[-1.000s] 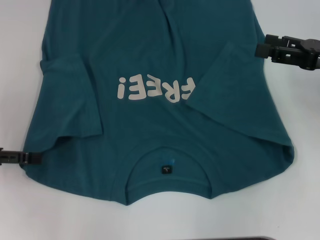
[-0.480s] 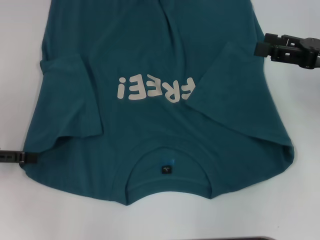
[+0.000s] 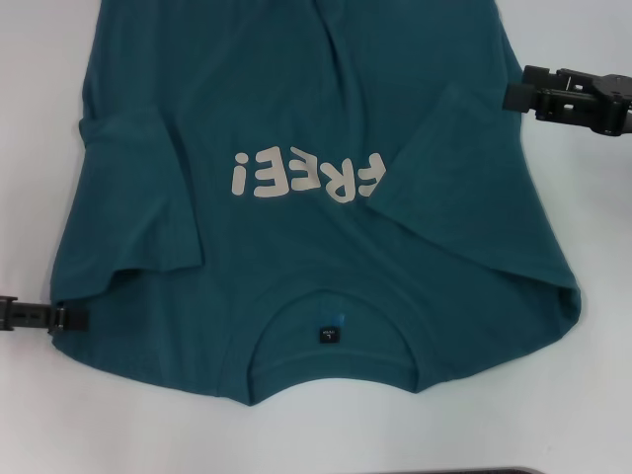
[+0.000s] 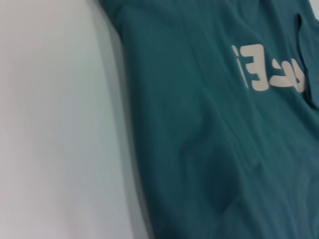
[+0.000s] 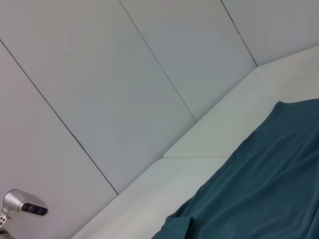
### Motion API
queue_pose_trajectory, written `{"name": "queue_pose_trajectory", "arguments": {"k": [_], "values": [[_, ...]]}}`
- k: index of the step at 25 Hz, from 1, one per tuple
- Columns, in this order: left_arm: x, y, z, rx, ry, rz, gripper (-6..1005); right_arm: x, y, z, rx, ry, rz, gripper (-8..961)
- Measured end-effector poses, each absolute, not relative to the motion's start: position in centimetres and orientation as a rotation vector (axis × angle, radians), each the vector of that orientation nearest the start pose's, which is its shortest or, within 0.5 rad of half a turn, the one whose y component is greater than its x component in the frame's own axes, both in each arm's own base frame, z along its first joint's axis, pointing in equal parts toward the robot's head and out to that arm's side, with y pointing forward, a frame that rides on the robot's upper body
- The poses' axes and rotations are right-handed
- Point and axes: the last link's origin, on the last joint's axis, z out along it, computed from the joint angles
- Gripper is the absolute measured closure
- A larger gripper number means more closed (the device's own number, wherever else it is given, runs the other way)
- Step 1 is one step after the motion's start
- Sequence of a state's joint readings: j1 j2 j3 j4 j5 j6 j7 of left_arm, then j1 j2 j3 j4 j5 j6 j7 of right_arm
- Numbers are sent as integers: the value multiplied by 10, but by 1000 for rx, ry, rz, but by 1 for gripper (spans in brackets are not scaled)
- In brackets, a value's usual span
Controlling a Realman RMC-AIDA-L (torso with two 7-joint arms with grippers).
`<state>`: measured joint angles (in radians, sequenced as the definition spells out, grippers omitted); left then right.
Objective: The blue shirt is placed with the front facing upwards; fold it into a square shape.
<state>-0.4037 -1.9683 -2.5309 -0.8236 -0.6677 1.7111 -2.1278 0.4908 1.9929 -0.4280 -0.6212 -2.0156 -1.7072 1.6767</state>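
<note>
The dark teal-blue cotton shirt (image 3: 316, 197) lies front-up on the white bench (image 3: 592, 395); left gripper (image 3: 74, 318) touches its shoulder edge for folding, right gripper (image 3: 513, 96) beside it; finger states unclear

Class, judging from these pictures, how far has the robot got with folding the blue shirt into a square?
Done: both sleeves of the blue shirt lie folded in over its front. In hand: the left tool is at the near left shoulder edge; the right tool waits beside the right edge. Left: folding the body into a square.
</note>
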Motion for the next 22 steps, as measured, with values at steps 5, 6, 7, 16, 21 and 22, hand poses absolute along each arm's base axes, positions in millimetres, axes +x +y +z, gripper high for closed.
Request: {"name": "queue_pose_trajectory", "arguments": {"k": [5, 6, 7, 16, 21, 22], "values": [[-344, 273, 51, -2470, -1731, -103, 125, 294, 318, 60, -2481, 1094, 953, 8], [-341, 273, 49, -2483, -1727, -105, 125, 294, 317, 60, -2480, 1095, 952, 8], [-339, 274, 47, -2497, -1724, -110, 125, 294, 317, 60, -2480, 1096, 952, 9], [-312, 285, 36, -2620, -1669, -156, 125, 295, 316, 60, -2478, 1099, 951, 9], [-311, 289, 32, -2614, -1650, -139, 124, 296, 316, 60, -2476, 1101, 951, 8], [-314, 288, 34, -2598, -1654, -138, 124, 296, 316, 60, -2476, 1102, 951, 8]]}}
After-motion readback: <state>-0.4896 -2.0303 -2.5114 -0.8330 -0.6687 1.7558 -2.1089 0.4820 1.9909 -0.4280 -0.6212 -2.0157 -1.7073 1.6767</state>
